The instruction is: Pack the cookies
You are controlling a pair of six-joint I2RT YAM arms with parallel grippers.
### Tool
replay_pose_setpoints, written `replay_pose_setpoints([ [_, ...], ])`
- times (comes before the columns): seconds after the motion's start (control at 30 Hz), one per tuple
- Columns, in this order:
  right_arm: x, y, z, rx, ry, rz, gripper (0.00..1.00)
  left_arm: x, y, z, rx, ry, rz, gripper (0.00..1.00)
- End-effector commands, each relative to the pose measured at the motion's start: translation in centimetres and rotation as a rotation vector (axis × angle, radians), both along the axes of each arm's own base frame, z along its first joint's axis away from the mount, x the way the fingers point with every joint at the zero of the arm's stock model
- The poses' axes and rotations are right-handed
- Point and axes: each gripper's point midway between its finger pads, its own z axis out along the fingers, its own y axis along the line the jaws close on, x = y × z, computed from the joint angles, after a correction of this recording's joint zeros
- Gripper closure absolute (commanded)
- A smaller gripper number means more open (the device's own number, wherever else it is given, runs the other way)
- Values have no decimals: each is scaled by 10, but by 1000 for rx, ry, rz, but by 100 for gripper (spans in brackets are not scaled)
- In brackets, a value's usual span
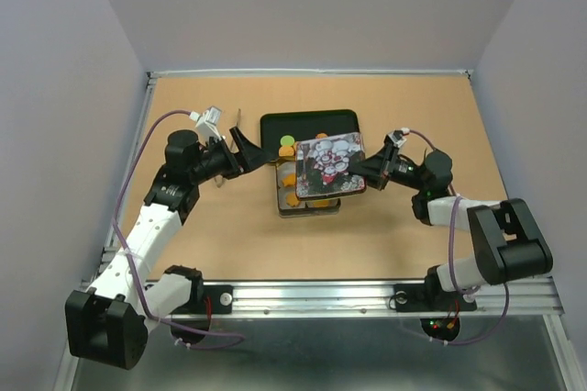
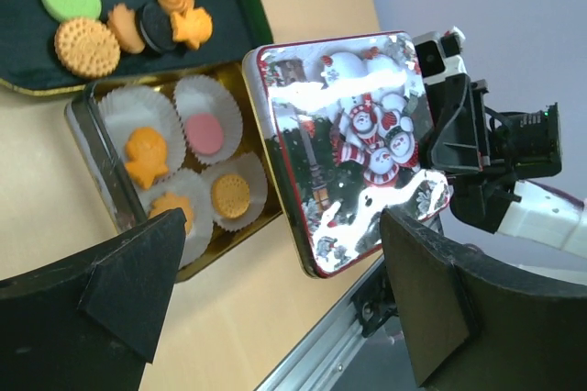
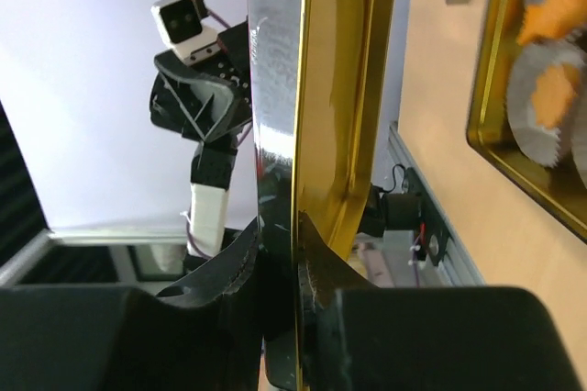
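Tin lid (image 2: pixel 344 148), pinched by the right claw (image 1: pixel 364 171) (left claw (image 1: pixel 243 148) gaped free), likely needed squaring over the box (image 2: pixel 94 157) before lowering.

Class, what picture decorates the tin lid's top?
The lid shows snowmen with red scarves; clearest in the left wrist view.

Lid (image 1: pixel 330 166) with snowman print, above the open tin (image 1: pixel 310 210), gripped at its 3 o'clock edge by the right gripper (image 1: pixel 364 171). Left gripper (image 1: pixel 246 150), jaws spread, at 9 o'clock. Black tray (image 1: pixel 312 125) bearing cookies (image 1: pixel 285 145) at 12 o'clock.
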Motion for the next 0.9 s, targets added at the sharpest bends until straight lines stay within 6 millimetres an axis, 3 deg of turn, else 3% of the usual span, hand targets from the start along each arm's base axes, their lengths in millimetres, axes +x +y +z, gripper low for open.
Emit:
replay_pose_setpoints([
  [0.0,-13,-5,16,95,-167,16,99,-4,-3,7,-32,-53,-21,2],
  [0.13,-13,-6,16,141,-213,22,100,-4,-3,-6,-22,-28,-24,2],
  [0.73,6,3,-42,25,-235,63,100,1,-3,-60,53,82,-51,5],
  [0.87,4,3,-54,9,-220,66,93,1,-3,-63,63,89,-51,6],
])
